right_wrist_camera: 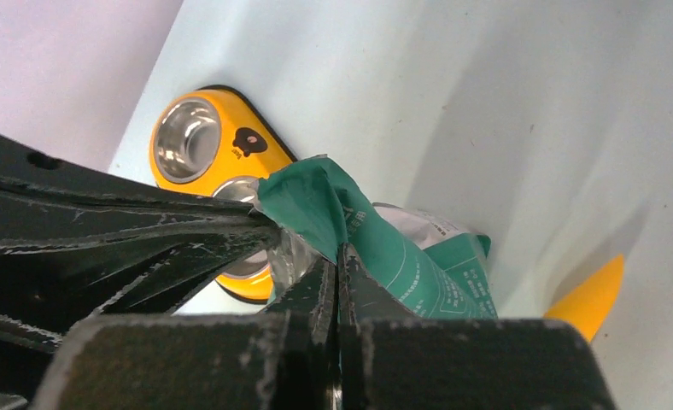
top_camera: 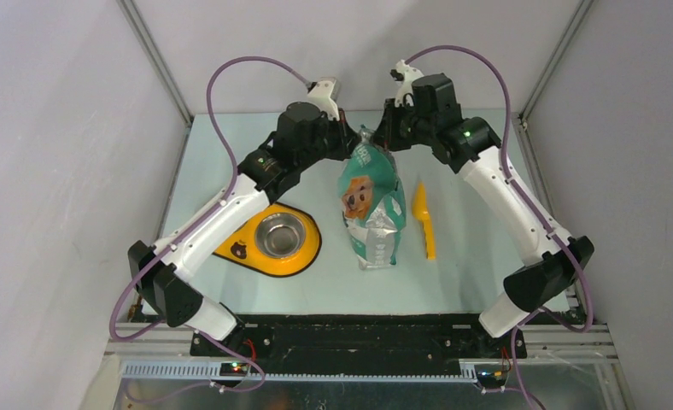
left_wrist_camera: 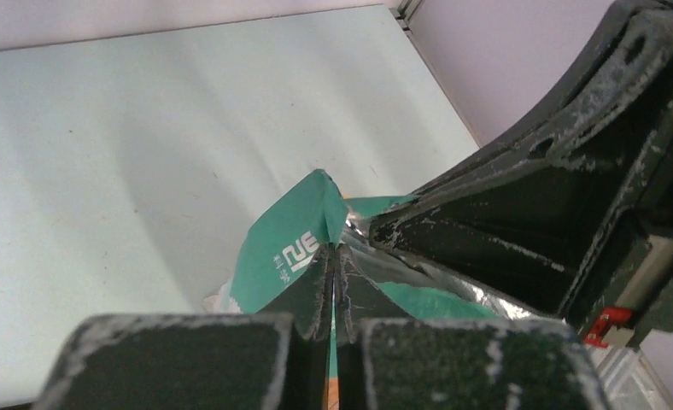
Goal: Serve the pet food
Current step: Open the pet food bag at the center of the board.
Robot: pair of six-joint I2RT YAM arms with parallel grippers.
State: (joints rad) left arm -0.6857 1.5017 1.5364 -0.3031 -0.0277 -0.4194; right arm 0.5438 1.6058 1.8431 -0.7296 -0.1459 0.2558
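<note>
Nearest the arm bases, at about 8 o'clock on the table (top_camera: pixel 453 286), lies the yellow feeder (top_camera: pixel 310 249) with its steel bowl (top_camera: pixel 280 235) face up and bare, probably placed there as the spot the serving will end in. A second bowl shows in the right wrist view. At 4 o'clock the yellow scoop (top_camera: pixel 424 224) lies flat just beside the bag (top_camera: pixel 371 209), handle toward the bases, in reach of the right arm for later. The green-and-white bag stands upright in the middle with its mouth up, and there both arms meet. The left gripper (left_wrist_camera: pixel 334 272) is clenched on one flap of the bag's top edge, and the right gripper (right_wrist_camera: pixel 339 272) is clenched on the flap facing it, so the two grips look set to pull the mouth apart. No pet food can be seen anywhere, and I judge it to be inside the bag, with both bowls unfilled. As for markings, the bag carries a dog's portrait, white stylised lettering near the top that I cannot read, and fine print too small to make out. The feeder bears a small dark animal-face emblem.
</note>
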